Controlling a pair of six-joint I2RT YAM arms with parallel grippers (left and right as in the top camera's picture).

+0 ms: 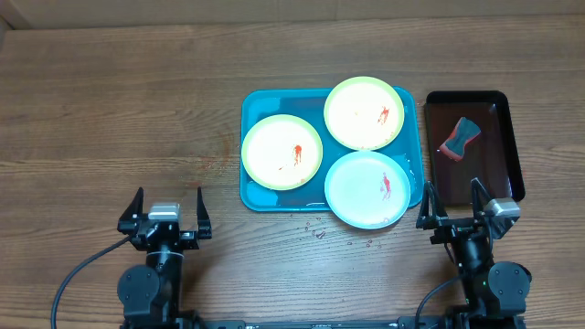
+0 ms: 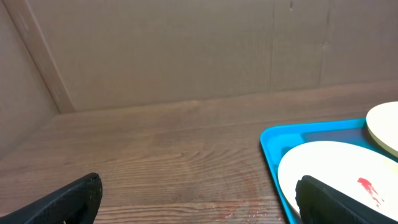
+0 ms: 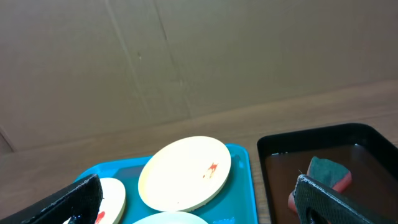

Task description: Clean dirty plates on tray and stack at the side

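Observation:
The teal-blue tray (image 1: pixel 256 108) lies at the table's middle and holds three plates, each with a red smear. One yellow-green plate (image 1: pixel 281 152) is at the left. The other yellow-green plate (image 1: pixel 366 111) is at the back right. The pale blue plate (image 1: pixel 367 189) is at the front right and overhangs the rim. My left gripper (image 1: pixel 167 215) is open and empty, near the front edge, left of the tray. My right gripper (image 1: pixel 455 208) is open and empty, in front of the tray's right corner. The left wrist view shows the tray (image 2: pixel 273 146) and the left plate (image 2: pixel 329 168); the right wrist view shows the back plate (image 3: pixel 185 172).
A small dark black-brown tray (image 1: pixel 498 100) with brownish liquid stands right of the teal tray and holds a red and teal sponge (image 1: pixel 460 138). It shows in the right wrist view too (image 3: pixel 273 144). Water drops (image 1: pixel 320 232) lie in front of the tray. A cardboard wall stands behind.

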